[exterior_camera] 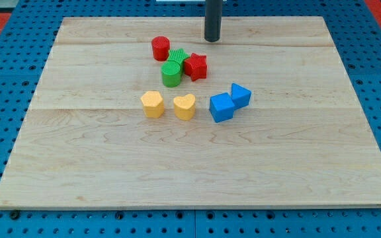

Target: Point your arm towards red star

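Your tool here is just the rod, no jaws on it, so nothing opens or closes and it has hold of nothing. Your tip [211, 39] sits on the wooden surface [190, 165] near the view's top edge, slightly right of centre.

The red star [196, 66] lies just below the tip and a little to the view's left, near it but clearly apart. It touches a green block [179, 57] on its left, shape hard to make out since it is partly hidden. A green cylinder [171, 74] stands in front of that block, close beside the star. A red cylinder [161, 48] sits at the cluster's upper left.

Lower down you've got a yellow hexagon-like block [152, 104] and a yellow heart [184, 106] side by side with a small gap. Right of them, two blue blocks, front [221, 107] and rear [241, 95], touch each other.
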`<state>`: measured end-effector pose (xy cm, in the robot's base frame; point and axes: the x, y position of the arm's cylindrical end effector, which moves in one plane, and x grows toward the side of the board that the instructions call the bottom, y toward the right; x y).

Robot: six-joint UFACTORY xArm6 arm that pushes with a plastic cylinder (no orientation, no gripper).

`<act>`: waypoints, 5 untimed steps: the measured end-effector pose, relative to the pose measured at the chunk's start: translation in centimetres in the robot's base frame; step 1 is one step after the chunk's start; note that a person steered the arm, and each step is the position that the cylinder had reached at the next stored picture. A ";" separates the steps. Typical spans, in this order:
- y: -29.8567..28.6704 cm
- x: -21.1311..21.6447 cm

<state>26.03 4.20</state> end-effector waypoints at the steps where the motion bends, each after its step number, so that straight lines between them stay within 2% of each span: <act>1: 0.0 0.1; 3: -0.2 0.1; 5: -2.0 2.9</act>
<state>28.94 2.22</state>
